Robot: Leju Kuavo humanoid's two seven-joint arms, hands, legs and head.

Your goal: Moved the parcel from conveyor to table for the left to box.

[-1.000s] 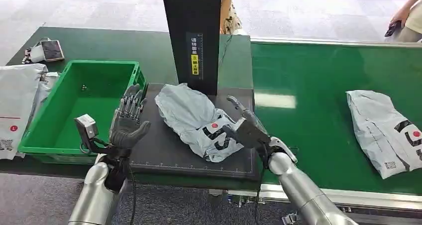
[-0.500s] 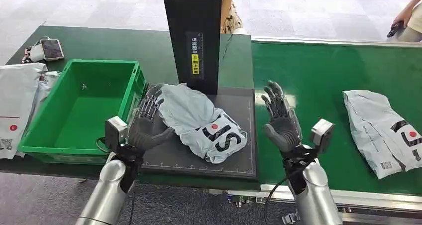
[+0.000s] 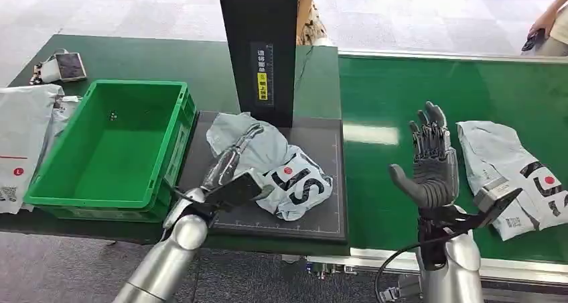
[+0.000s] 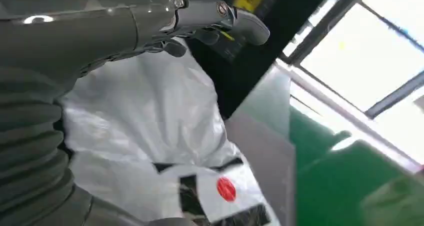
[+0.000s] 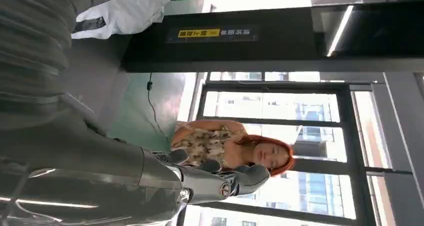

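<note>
A crumpled grey parcel (image 3: 274,162) with black lettering and a red dot lies on the dark mat (image 3: 315,216) beside the green box (image 3: 137,85). My left hand (image 3: 228,172) reaches over the parcel's near-left side, palm down, fingers stretched across it and close together. The left wrist view has those fingers (image 4: 240,26) above the parcel (image 4: 150,116), not closed around it. My right hand (image 3: 429,162) stands upright and open above the green conveyor (image 3: 388,102), holding nothing. It is just left of a second grey parcel (image 3: 509,162) lying on the belt.
A tall black scanner post (image 3: 258,48) stands behind the mat. White parcels (image 3: 23,135) and a phone (image 3: 70,66) lie left of the box. A person (image 3: 549,21) stands at the conveyor's far right; another person (image 5: 225,146) is beyond the post.
My left hand has swung right and down from beside the box onto the parcel. My right hand has moved right along the conveyor, away from the mat, staying open and upright.
</note>
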